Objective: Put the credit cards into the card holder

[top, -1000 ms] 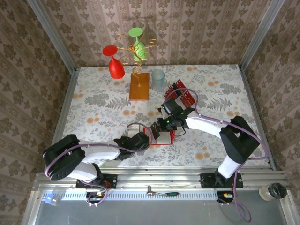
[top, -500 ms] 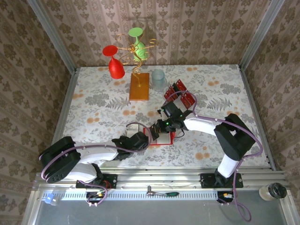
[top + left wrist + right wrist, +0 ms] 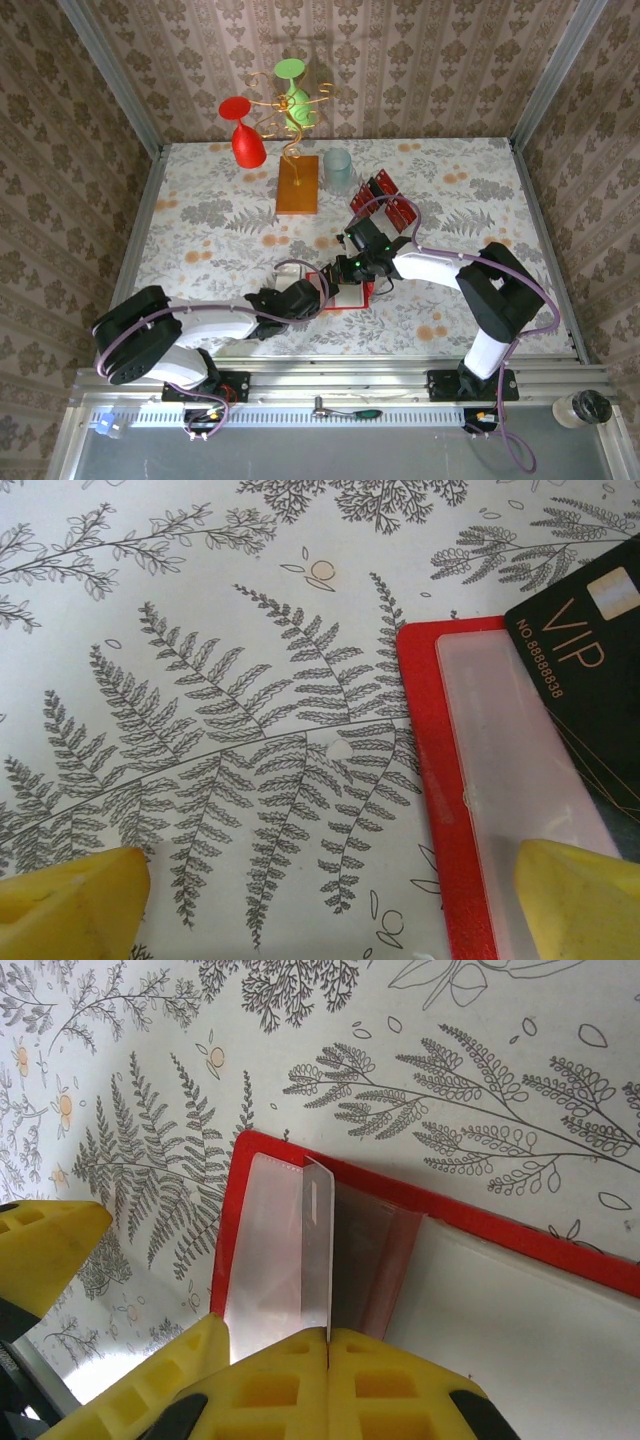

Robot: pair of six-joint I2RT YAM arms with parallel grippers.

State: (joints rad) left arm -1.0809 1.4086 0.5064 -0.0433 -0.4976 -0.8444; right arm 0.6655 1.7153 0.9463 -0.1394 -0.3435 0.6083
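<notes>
Red card holder [image 3: 480, 1222] open: card-inserting step.
Right tool [image 3: 328, 1345] clenched on black VIP card [image 3: 318, 1250]; left tool [image 3: 325, 895] released; next, probably slide black card [image 3: 600, 670] into pocket.

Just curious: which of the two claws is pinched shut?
The right gripper: its yellow fingers meet on the black VIP card. The left gripper's stand wide apart.

white left arm [image 3: 210, 322] and right arm [image 3: 430, 265], black joints, looping purple cables [image 3: 545, 300], yellow grid-moulded jaws

Right arm elbow [image 3: 497, 285] swung leftward, closer to card holder [image 3: 425, 740].
</notes>
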